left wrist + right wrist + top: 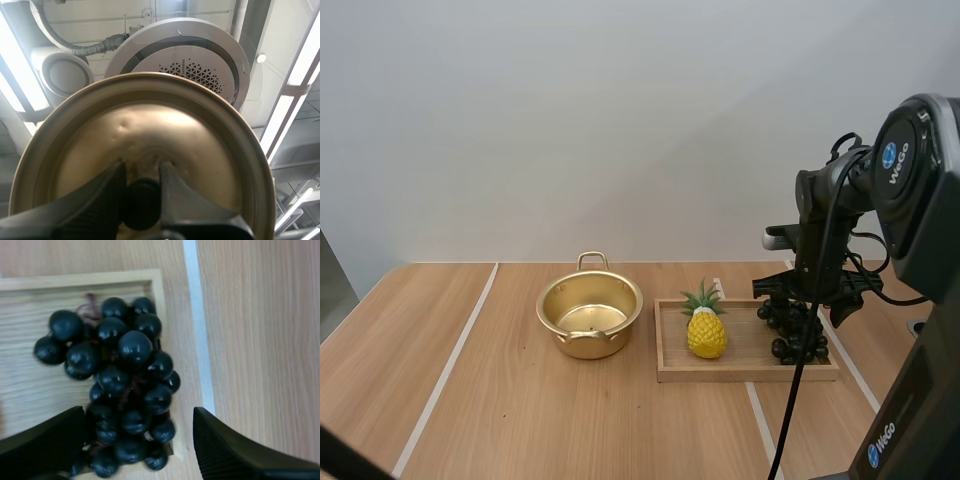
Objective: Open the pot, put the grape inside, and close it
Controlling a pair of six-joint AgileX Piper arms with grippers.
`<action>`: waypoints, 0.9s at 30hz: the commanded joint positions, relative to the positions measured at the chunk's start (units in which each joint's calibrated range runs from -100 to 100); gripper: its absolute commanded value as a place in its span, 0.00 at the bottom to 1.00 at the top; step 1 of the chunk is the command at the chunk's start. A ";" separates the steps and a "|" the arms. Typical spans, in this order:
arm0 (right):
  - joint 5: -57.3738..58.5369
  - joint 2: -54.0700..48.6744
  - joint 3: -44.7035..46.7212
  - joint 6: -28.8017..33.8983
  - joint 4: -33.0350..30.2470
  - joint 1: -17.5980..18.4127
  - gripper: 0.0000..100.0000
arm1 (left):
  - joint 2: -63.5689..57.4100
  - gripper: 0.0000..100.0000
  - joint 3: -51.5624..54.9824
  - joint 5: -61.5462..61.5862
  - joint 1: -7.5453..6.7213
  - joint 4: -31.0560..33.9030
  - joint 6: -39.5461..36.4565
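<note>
The pot (590, 347) stands open on the table (520, 420), its bare golden bottom showing, with one loop handle at 12 o'clock and the other at 6 o'clock. At 3 o'clock of it, just beside it, lies the wooden tray (745, 340). The tray holds a pineapple (706, 333) upright at its pot end and, at 3 o'clock of that, the grapes (782, 347) at the far end, under the right arm.

The right wrist view adds that the dark bunch lies in the tray's corner, against the rim, with a white line (197, 315) on the table just beyond. The right gripper (136, 412) has its fingers spread wide, one on each side of the bunch and clear of it.

The left wrist view shows the lid (150, 130) seen from its top side. The left gripper (141, 167) pinches its black knob (141, 202) between narrow-set fingers
</note>
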 commanded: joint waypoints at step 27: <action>-8.11 8.40 0.52 -4.64 4.00 -0.39 0.55 | 2.06 0.00 -0.51 5.31 0.01 0.14 -0.43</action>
